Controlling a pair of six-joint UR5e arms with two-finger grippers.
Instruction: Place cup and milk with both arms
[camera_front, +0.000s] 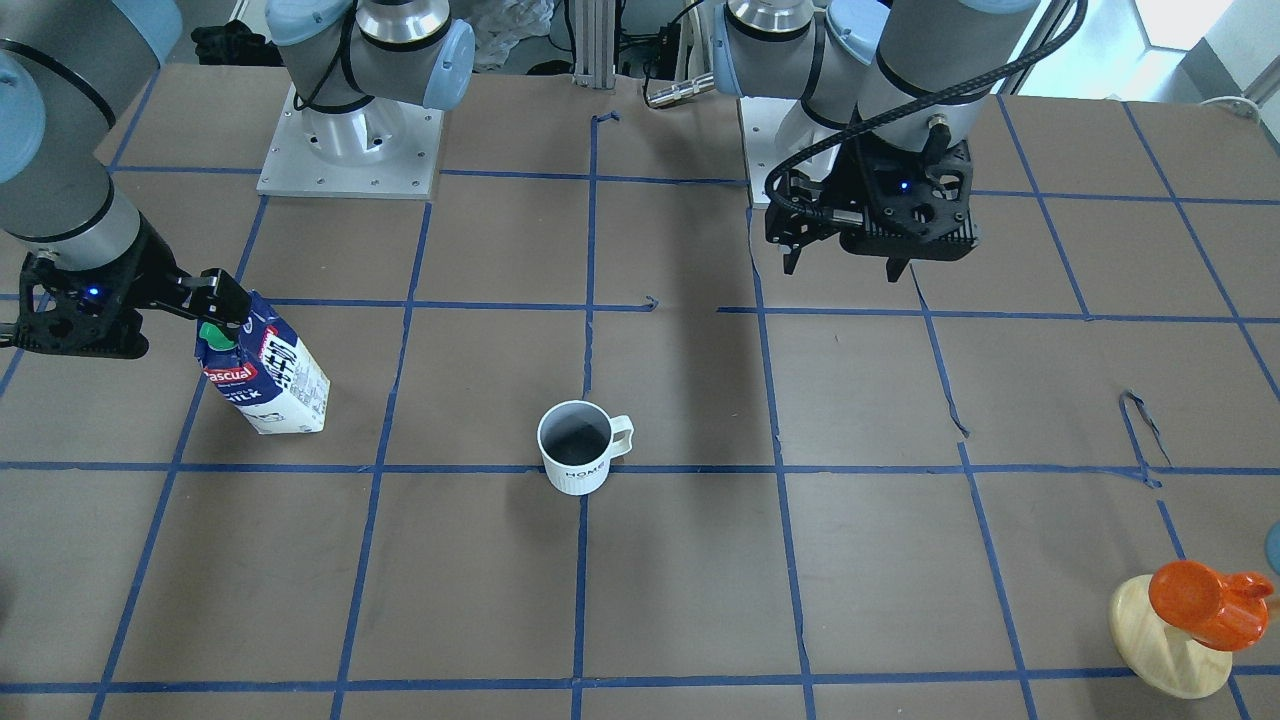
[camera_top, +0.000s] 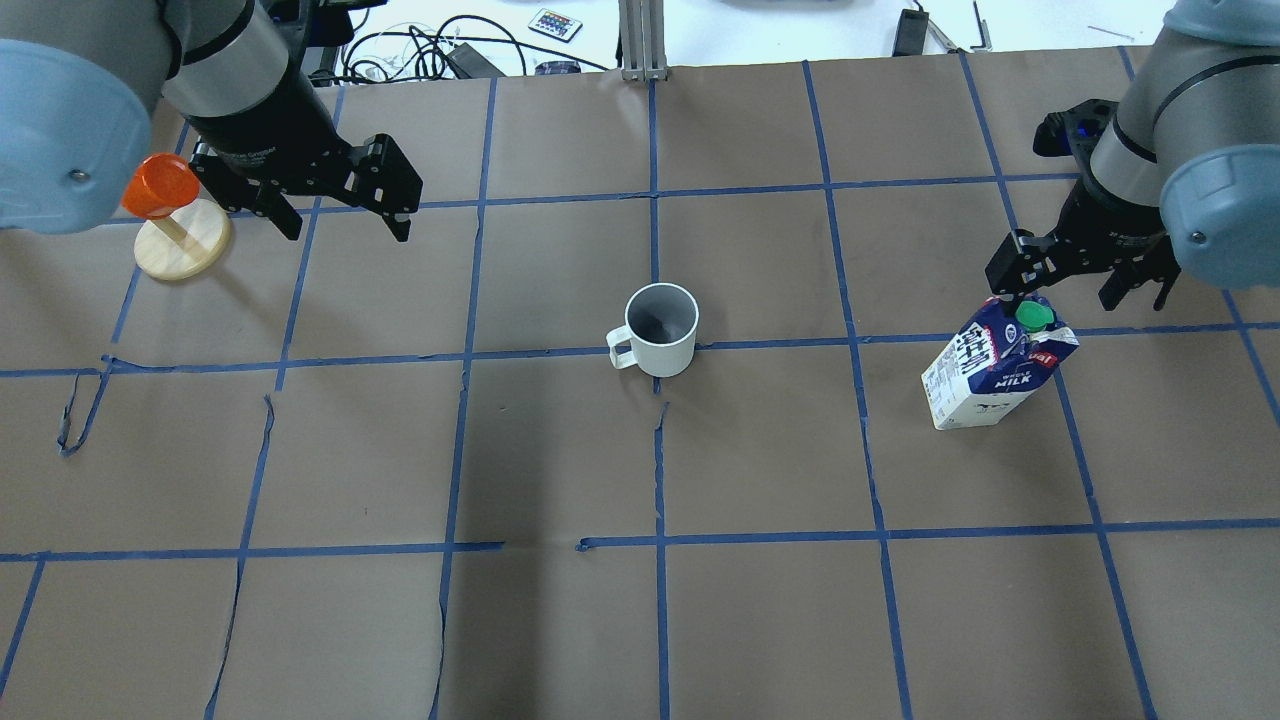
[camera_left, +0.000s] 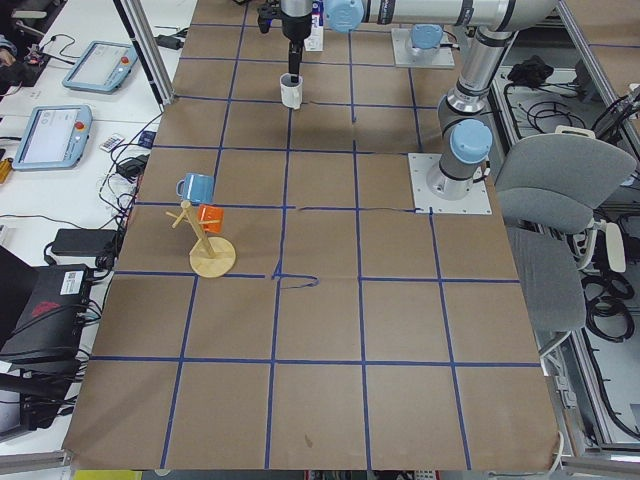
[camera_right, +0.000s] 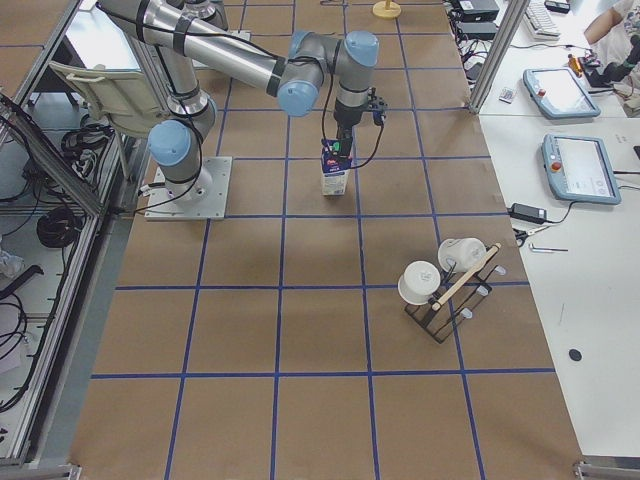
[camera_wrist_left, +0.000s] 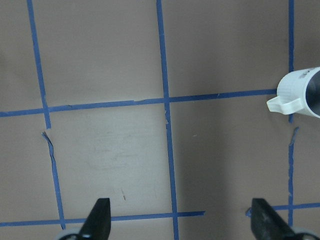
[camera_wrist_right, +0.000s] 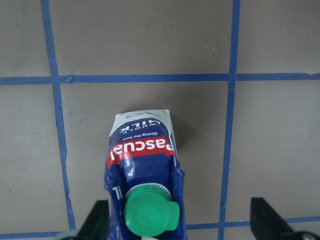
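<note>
**Two open grippers are hovering over the brown, blue-taped table (camera_top: 760, 450), nothing grasped**

The left black two-finger gripper (camera_top: 345, 232) is hanging spread and empty, well apart from the white smooth ceramic mug (camera_top: 660, 330) standing at centre. The dark blue and white gable-top milk carton (camera_top: 985, 375) is standing farther right, under the released right gripper (camera_top: 1058, 292). The mug looks rigid, slick and breakable, so pinch its rim wall. The carton seems light and crushable, so squeeze gently below the gable.

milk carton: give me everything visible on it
The milk carton is a small gable-top box, dark blue and white, with a red Pascual band, WHOLE MILK print and a green screw cap on. It stands upright on the brown table paper, apart from the mug. The right gripper sits over its top, jaws open on either side; contact cannot be judged.
</note>
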